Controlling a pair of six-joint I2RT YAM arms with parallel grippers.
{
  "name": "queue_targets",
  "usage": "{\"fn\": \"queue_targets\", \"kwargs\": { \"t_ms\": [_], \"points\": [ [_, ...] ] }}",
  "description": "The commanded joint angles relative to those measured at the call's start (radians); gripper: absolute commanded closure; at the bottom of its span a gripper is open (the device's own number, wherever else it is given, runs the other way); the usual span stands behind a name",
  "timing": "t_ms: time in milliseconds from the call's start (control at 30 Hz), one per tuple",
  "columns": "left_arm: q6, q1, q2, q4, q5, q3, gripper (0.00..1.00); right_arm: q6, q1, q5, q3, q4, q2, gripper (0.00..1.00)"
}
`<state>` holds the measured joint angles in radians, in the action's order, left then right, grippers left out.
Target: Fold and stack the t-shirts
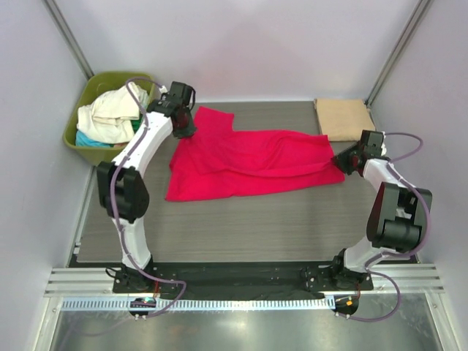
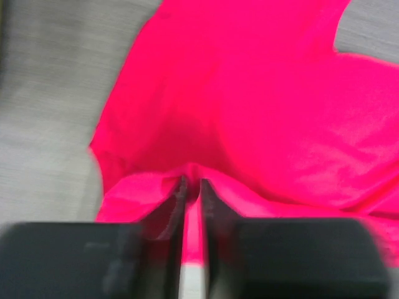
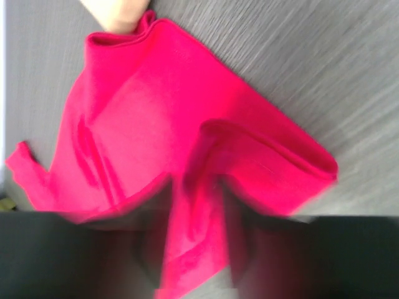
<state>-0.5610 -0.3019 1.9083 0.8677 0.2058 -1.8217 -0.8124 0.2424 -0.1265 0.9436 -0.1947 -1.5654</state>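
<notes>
Tabletop of grey wood-grain laminate (image 1: 219,227) stretches ahead of my two arm bases. Beyond that near strip lies the crimson-red soft cloth t-shirt (image 1: 248,164). It is spread crosswise over the middle of the table and rumpled, with one short sleeve pointing toward the far left.

My right gripper (image 1: 340,162) is down at the shirt's right end. In the right wrist view its black fingers (image 3: 240,212) stand slightly apart, with a raised ridge of the red cloth beyond them. That picture is blurred at the tips.

My left gripper (image 1: 183,130) is farther off, at the shirt's far-left corner beside the sleeve. The left wrist view shows its fingers (image 2: 212,205) drawn almost together, opening above the red cloth. The rest of the shirt fans out flat on the table past them.

Behind my right gripper, at the far right corner, a tan-beige cloth shirt folded into a flat rectangle (image 1: 344,118) lies on the table. It is just beside the red shirt's end, and I cannot tell whether the two touch.

At the far left corner stands an olive-green plastic tub (image 1: 82,110). It holds a heap of crumpled cream-white cloth shirts (image 1: 117,108), with a teal cloth (image 1: 91,139) showing beneath them.
</notes>
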Motion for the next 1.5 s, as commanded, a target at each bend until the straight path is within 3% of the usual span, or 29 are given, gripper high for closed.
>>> {"fn": "queue_targets", "kwargs": {
  "t_ms": [0,33,67,100,133,200,233,433,600,733,933,1067,1133,1233,1300,1333,1367,1467],
  "points": [
    [0.023,0.032,0.156,0.063,-0.086,-0.215,0.81,-0.008,-0.006,0.008,0.082,0.040,-0.077,0.47],
    [0.023,0.038,0.254,0.182,-0.097,-0.288,0.49,0.011,-0.006,-0.002,0.127,0.032,-0.100,0.34],
    [0.026,0.037,0.274,0.224,-0.091,-0.391,0.39,0.024,-0.006,-0.007,0.147,-0.006,-0.126,0.22],
    [0.024,0.024,0.271,0.237,-0.053,-0.390,0.32,0.033,-0.006,0.004,0.156,-0.021,-0.125,0.20],
    [0.016,0.021,0.200,0.199,-0.028,-0.287,0.19,0.053,-0.005,0.020,0.143,-0.029,-0.116,0.18],
    [-0.006,0.020,0.074,0.102,-0.020,-0.115,0.07,0.059,-0.002,0.082,0.103,-0.028,-0.056,0.13],
    [-0.043,0.023,-0.048,0.012,-0.007,0.051,0.04,0.058,0.004,0.093,0.045,-0.022,-0.033,0.13],
    [-0.161,0.030,-0.382,-0.203,0.026,0.590,0.11,0.024,0.009,0.122,-0.228,0.050,0.145,0.18],
    [-0.201,0.030,-0.544,-0.303,-0.008,0.830,0.15,0.028,0.034,0.166,-0.350,0.095,0.208,0.31],
    [-0.218,0.033,-0.589,-0.462,-0.065,1.007,0.20,0.024,0.038,0.140,-0.329,0.133,0.116,0.41],
    [-0.250,0.046,-0.546,-0.562,-0.063,1.087,0.22,-0.010,0.043,0.140,-0.296,0.221,0.021,0.43],
    [-0.263,0.063,-0.522,-0.602,-0.069,1.113,0.21,-0.016,0.043,0.099,-0.284,0.250,-0.033,0.59],
    [-0.269,0.076,-0.494,-0.642,-0.074,1.128,0.20,-0.013,0.043,0.099,-0.287,0.261,-0.048,0.74],
    [-0.272,0.084,-0.465,-0.662,-0.080,1.121,0.23,-0.010,0.043,0.096,-0.286,0.267,-0.056,0.81],
    [-0.275,0.084,-0.428,-0.668,-0.089,1.107,0.31,-0.008,0.043,0.088,-0.281,0.268,-0.065,0.85],
    [-0.278,0.083,-0.419,-0.668,-0.091,1.105,0.34,-0.005,0.043,0.081,-0.279,0.270,-0.071,0.95],
    [-0.284,0.084,-0.408,-0.673,-0.097,1.105,0.38,-0.004,0.043,0.077,-0.276,0.270,-0.073,0.99],
    [-0.286,0.084,-0.382,-0.682,-0.083,1.098,0.62,-0.002,0.043,0.067,-0.276,0.281,-0.082,0.99]
  ]
}}
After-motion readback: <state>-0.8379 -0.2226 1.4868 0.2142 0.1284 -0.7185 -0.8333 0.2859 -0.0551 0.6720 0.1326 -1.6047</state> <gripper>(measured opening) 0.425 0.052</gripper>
